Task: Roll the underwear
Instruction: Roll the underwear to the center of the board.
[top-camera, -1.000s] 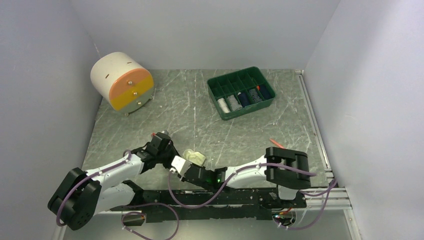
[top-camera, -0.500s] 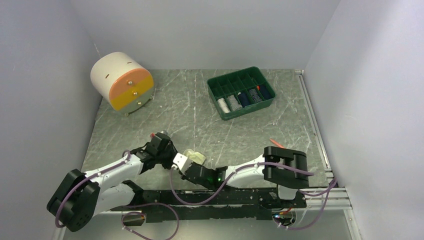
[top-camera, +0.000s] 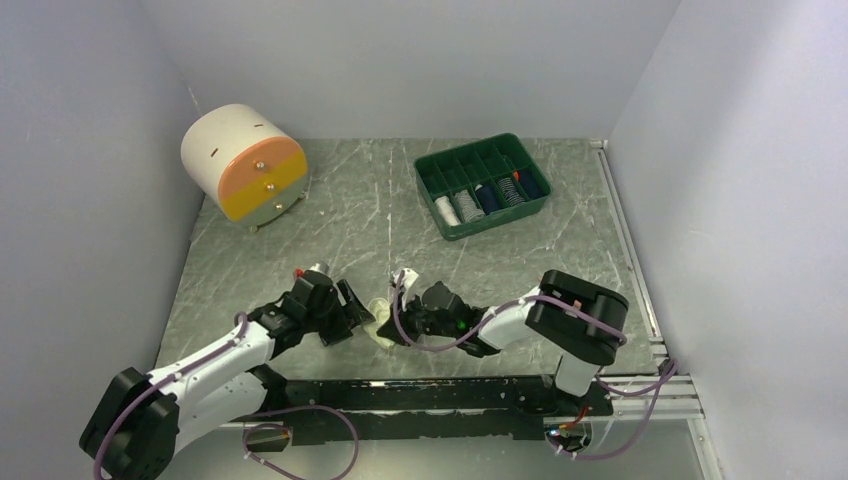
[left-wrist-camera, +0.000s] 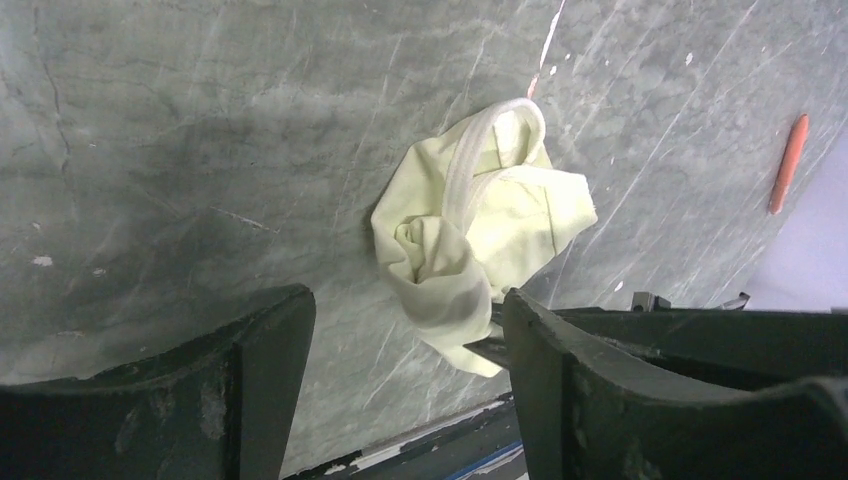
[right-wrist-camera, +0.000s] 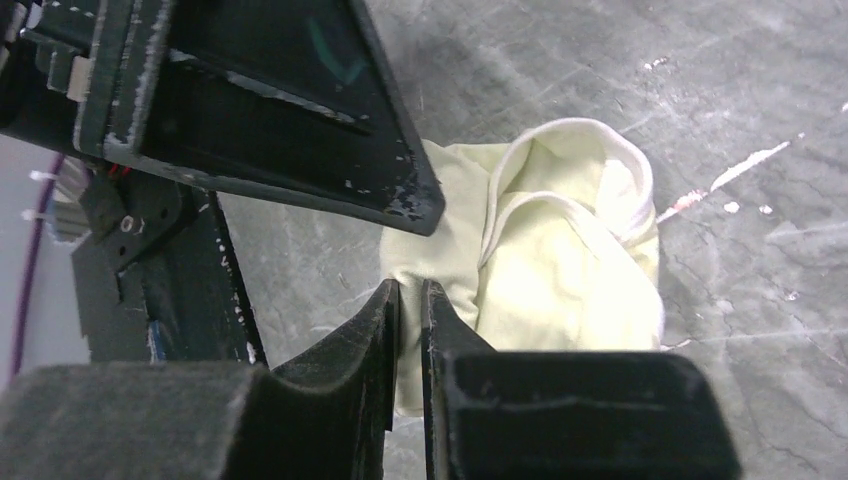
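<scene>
Pinching underwear in right tool, left tool spread alongside

Soft, even light, dim shadow on the table beside the underwear, wrist-view foregrounds slightly blurred.

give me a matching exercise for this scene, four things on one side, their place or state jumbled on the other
Things:
1 left hand
2 right hand
3 green tray
4 round drawer box

Place or state:
a at the back left
b pinching the underwear
c open, nothing held
d at the back right

Pairs: 1-c, 2-b, 3-d, 4-a
</scene>
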